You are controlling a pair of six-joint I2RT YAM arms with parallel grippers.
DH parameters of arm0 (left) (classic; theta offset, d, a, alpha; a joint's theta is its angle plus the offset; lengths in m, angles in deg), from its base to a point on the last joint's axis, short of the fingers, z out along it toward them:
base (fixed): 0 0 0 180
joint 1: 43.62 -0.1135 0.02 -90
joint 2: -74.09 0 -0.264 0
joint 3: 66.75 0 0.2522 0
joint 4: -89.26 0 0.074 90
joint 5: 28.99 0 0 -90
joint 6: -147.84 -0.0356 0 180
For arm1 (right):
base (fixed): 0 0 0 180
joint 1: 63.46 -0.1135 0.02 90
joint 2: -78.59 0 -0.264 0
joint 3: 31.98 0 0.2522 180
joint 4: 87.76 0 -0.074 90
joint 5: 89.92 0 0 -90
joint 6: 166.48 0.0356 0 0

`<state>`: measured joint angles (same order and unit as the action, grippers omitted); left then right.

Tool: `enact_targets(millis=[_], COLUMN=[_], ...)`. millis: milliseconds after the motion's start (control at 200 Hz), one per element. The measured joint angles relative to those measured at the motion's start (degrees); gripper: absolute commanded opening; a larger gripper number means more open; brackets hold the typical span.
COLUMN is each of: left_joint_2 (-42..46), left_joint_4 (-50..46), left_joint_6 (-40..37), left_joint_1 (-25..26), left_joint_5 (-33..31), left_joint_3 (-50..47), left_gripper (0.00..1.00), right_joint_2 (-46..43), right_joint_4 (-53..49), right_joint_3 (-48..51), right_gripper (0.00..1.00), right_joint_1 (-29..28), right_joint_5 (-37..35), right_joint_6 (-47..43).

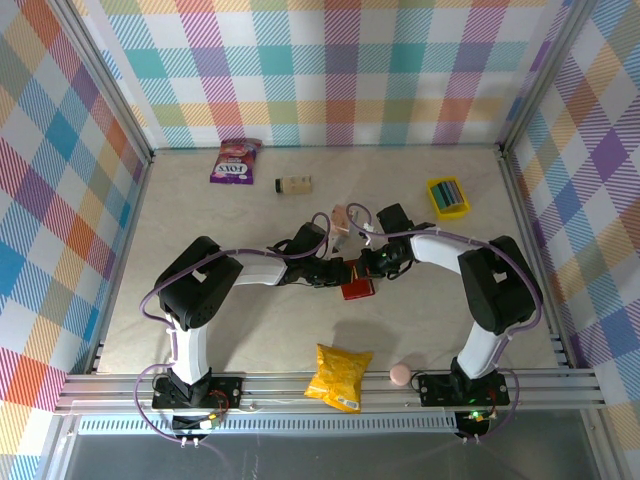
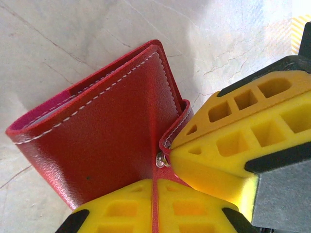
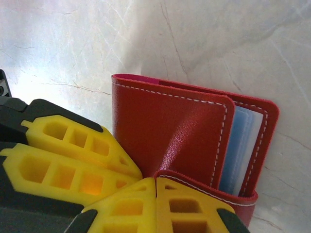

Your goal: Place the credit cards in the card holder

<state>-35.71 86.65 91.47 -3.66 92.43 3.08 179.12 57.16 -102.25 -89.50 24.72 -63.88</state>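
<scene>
The red card holder [image 1: 356, 287] lies mid-table with both grippers meeting on it. My left gripper [image 2: 155, 194] is nearly shut on the edge of its cover, a thin red strip showing between the yellow fingers. My right gripper [image 3: 155, 191] is shut at the snap tab [image 2: 171, 136], which curls over one finger. The holder [image 3: 170, 121] stands partly spread, with pale blue inner pockets [image 3: 243, 150] showing; whether a card sits in them I cannot tell. The credit cards [image 1: 450, 191] lie in a small yellow tray [image 1: 436, 202] at the back right, apart from both grippers.
A purple snack packet [image 1: 235, 160] and a small pale jar [image 1: 294, 184] lie at the back. A yellow crisp bag [image 1: 340, 377] and a pink ball [image 1: 400, 373] rest on the near rail. Checked walls close the table on three sides.
</scene>
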Motion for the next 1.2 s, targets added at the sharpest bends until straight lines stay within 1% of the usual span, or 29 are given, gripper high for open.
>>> enact_targets(millis=[755, 1200], left_joint_2=[0.0, 0.1], left_joint_4=[0.0, 1.1], left_joint_6=[0.0, 0.0], left_joint_1=[-0.3, -0.4], left_joint_5=[0.3, 0.3], left_joint_3=[-0.1, -0.8], left_gripper=[0.11, 0.11], right_joint_2=[2.3, 2.0], right_joint_4=[-2.4, -3.4], right_joint_3=[-2.6, -3.2], right_gripper=[0.00, 0.00], right_joint_1=[0.0, -1.3], right_joint_5=[0.9, -2.4], right_joint_6=[0.2, 0.1])
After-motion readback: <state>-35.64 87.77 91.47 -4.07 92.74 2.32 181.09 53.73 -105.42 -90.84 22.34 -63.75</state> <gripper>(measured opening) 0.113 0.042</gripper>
